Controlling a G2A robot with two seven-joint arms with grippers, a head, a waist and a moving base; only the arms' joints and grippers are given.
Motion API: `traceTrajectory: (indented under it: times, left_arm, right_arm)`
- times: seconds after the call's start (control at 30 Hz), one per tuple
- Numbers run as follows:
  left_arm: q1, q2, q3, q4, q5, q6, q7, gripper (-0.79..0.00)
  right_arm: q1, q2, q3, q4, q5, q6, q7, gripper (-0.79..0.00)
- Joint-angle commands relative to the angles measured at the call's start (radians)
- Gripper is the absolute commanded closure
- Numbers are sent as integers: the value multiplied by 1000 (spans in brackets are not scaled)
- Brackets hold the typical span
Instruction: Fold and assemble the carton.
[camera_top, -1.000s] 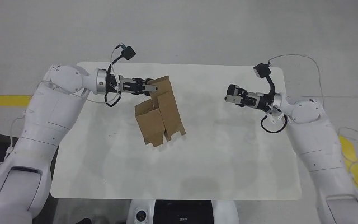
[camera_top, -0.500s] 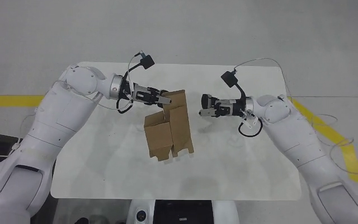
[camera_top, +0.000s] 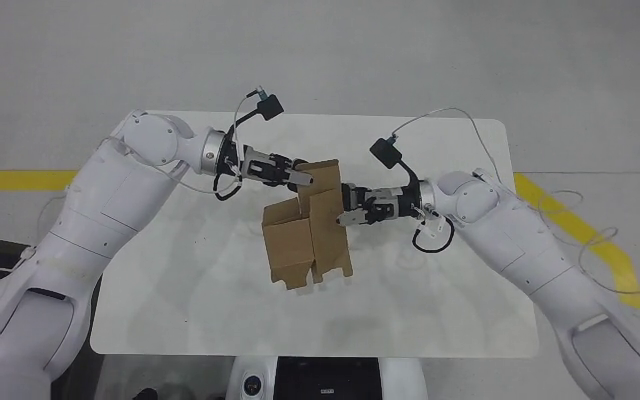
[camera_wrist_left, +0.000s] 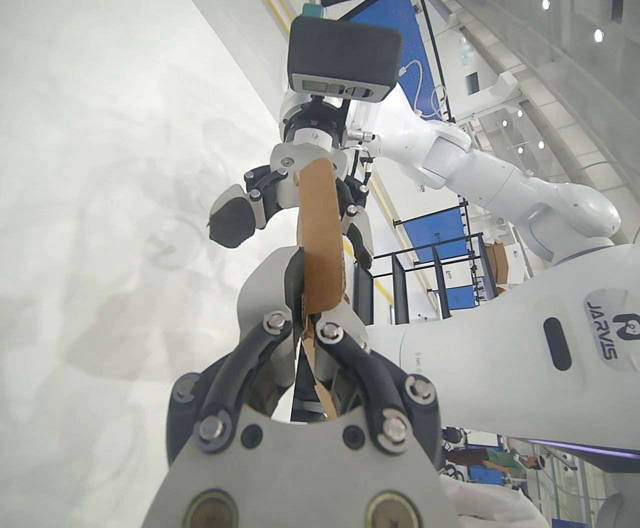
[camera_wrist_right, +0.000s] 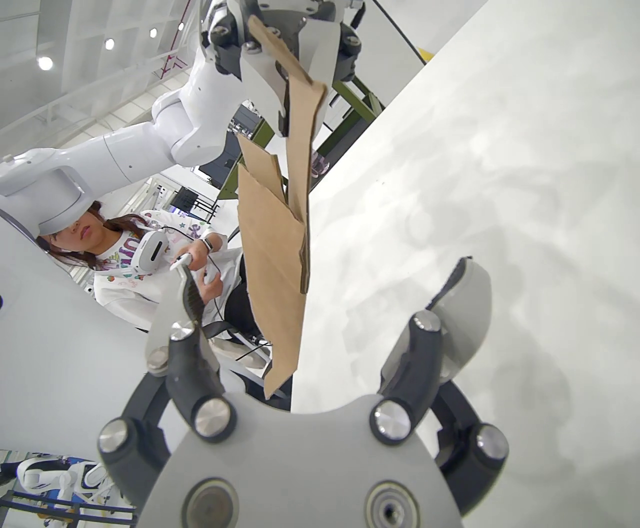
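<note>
A flat brown carton (camera_top: 305, 235) is held roughly level over the middle of the white table, well above the tabletop. My left gripper (camera_top: 303, 180) is shut on its far flap; in the left wrist view the fingers (camera_wrist_left: 295, 280) pinch the cardboard strip (camera_wrist_left: 320, 240). My right gripper (camera_top: 345, 217) stands open at the carton's right edge. In the right wrist view the carton (camera_wrist_right: 272, 260) shows edge-on between its spread fingers (camera_wrist_right: 185, 295), apart from both. Farther off there, the left gripper (camera_wrist_right: 280, 50) clamps the flap.
The white table (camera_top: 430, 300) has free room in front of and to the right of the carton. Its far edge runs just behind both wrists. Cables loop from each wrist camera above the arms.
My right arm has swung left from the table's right side up to the carton's right edge, gripper open. My left arm has carried the carton a little to the right and back toward me.
</note>
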Motion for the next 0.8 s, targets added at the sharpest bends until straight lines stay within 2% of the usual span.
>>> traceTrajectory:
  times: [0.0,0.07,0.37,0.47,0.5,0.63,0.77]
  left_arm:
    - [-4,0,8,0,-7,-2,1,0]
    - [-8,1,16,-1,-13,-3,3,0]
    - [-21,7,42,7,-14,-23,23,0]
    - [-25,9,49,12,-14,-28,28,-428]
    - [-26,10,51,12,-14,-30,30,-785]
    - [-26,13,49,20,-59,-39,39,-785]
    - [-33,23,12,44,-93,-72,72,-785]
  right_arm:
    - [11,3,-23,1,12,-6,-6,-157]
    - [23,6,-48,-2,21,-10,-10,0]
    - [72,18,-149,1,73,-27,-27,0]
    - [85,20,-178,2,95,-35,-36,0]
    - [88,21,-186,5,104,-39,-39,0]
    - [98,26,-216,13,151,-55,-55,0]
    - [103,34,-232,36,221,-56,-56,0]
